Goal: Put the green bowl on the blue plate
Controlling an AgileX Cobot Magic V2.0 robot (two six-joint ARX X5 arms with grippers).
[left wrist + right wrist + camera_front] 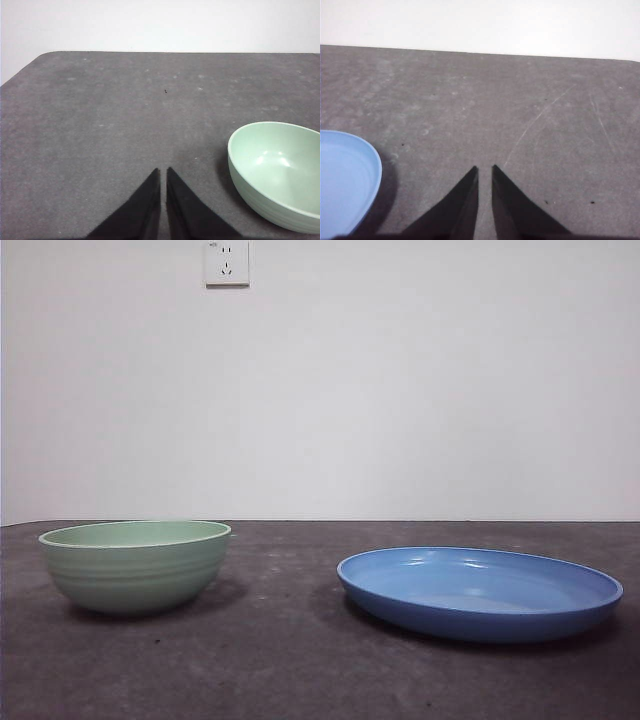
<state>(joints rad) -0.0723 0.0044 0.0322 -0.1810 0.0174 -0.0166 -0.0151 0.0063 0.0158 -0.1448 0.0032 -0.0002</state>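
The green bowl [136, 565] stands upright and empty on the dark table at the left of the front view. The blue plate [480, 592] lies flat to its right, a clear gap between them. Neither arm shows in the front view. In the left wrist view my left gripper [163, 171] is shut, holding nothing, above bare table with the green bowl [277, 172] off to one side. My right gripper [484, 169] is shut and empty too, and an edge of the blue plate [345, 180] shows beside it.
The dark grey table [290, 660] ends at a white wall [400, 390] that carries a power socket [226, 262]. A rounded table corner [42, 56] shows in the left wrist view.
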